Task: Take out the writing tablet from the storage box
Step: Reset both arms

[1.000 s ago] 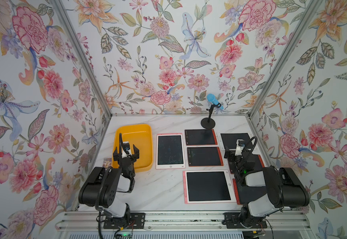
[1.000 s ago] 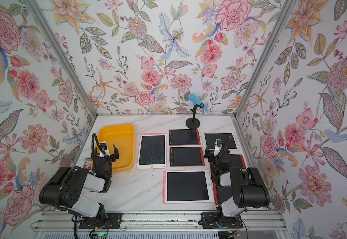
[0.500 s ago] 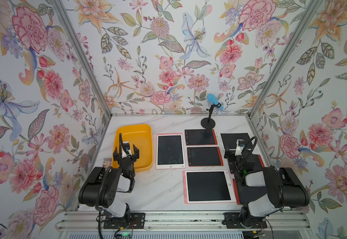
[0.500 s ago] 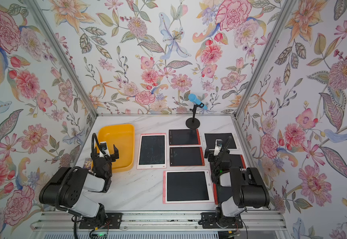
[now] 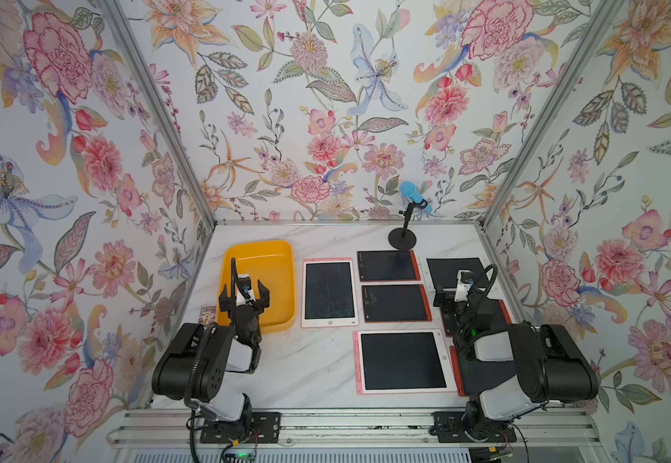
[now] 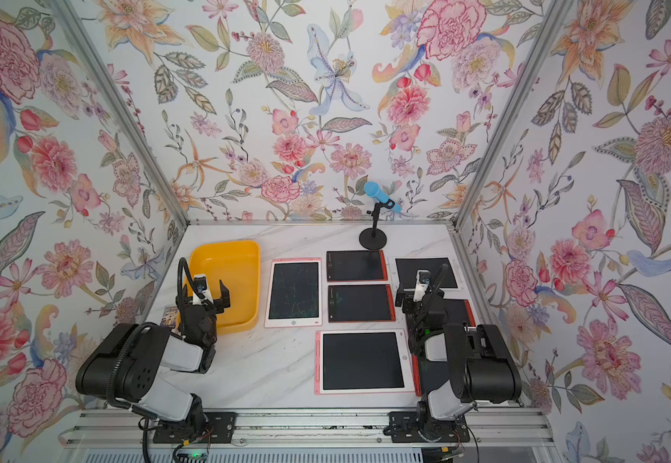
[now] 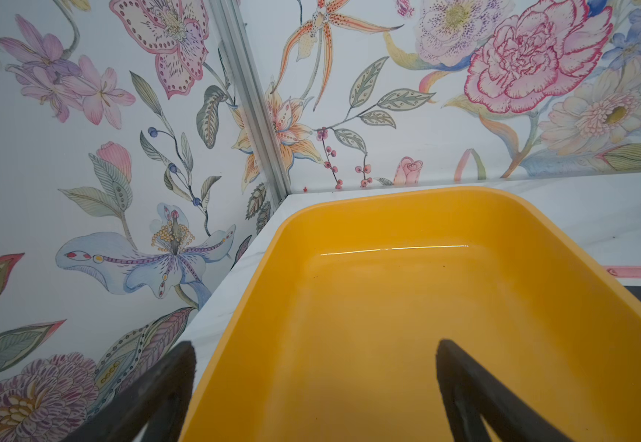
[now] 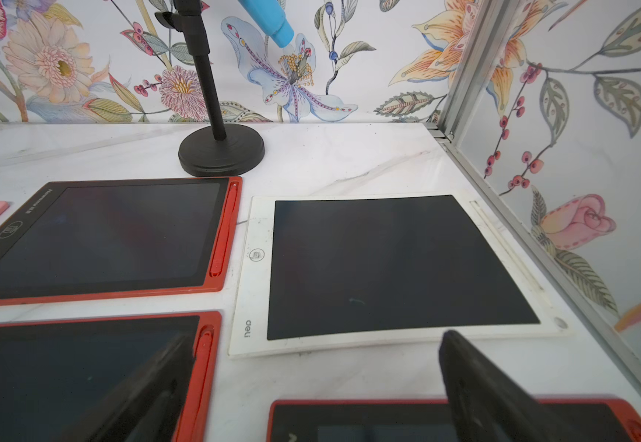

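The yellow-orange storage box (image 5: 259, 260) (image 6: 225, 260) stands at the table's left, and its floor (image 7: 407, 306) shows bare, with no writing tablet in it. Several writing tablets lie flat on the table to its right: a pink-framed one (image 5: 329, 292) beside the box, four red-framed ones (image 5: 386, 265) (image 5: 394, 303), a white one (image 8: 399, 268) and a larger pink one (image 5: 402, 360). My left gripper (image 5: 244, 294) (image 7: 316, 346) hangs open over the box's near end, holding nothing. My right gripper (image 5: 460, 294) (image 8: 317, 338) is open above the table between the white tablet and a red-framed tablet (image 8: 388, 421).
A blue microphone on a black stand (image 5: 404, 236) stands at the back, behind the tablets. A small printed card (image 5: 208, 312) lies left of the box by the wall. Flowered walls close in three sides; a metal rail (image 5: 326, 421) runs along the front.
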`<state>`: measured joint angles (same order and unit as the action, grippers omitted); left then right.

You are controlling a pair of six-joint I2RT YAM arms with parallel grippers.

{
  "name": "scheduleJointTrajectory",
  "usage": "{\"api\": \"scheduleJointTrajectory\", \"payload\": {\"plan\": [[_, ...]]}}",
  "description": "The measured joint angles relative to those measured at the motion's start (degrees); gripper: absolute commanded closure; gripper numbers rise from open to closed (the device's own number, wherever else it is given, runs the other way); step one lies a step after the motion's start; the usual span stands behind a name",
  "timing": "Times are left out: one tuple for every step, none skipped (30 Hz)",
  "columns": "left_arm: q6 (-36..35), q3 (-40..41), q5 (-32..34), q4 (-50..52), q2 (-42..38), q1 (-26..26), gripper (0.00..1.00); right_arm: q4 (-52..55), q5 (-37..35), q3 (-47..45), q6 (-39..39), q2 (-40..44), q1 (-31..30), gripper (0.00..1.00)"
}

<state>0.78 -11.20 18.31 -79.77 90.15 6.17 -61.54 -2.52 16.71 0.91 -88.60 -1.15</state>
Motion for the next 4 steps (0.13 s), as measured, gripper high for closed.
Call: {"api": "scheduleJointTrajectory", "payload": {"plan": [[0.0, 0.0, 0.0, 0.0, 0.0, 0.0, 0.01, 0.0, 0.0, 0.0, 0.0, 0.0, 0.0, 0.00], [0.0, 0.0, -0.1, 0.0, 0.0, 0.0, 0.01, 0.0, 0.0, 0.0, 0.0, 0.0, 0.0, 0.00], [0.0, 0.0, -0.1, 0.0, 0.0, -0.1, 0.01, 0.0, 0.0, 0.0, 0.0, 0.0, 0.0, 0.00], [0.0, 0.0, -0.5, 0.1, 0.0, -0.3, 0.01, 0.0, 0.0, 0.0, 0.0, 0.0, 0.0, 0.00]]}}
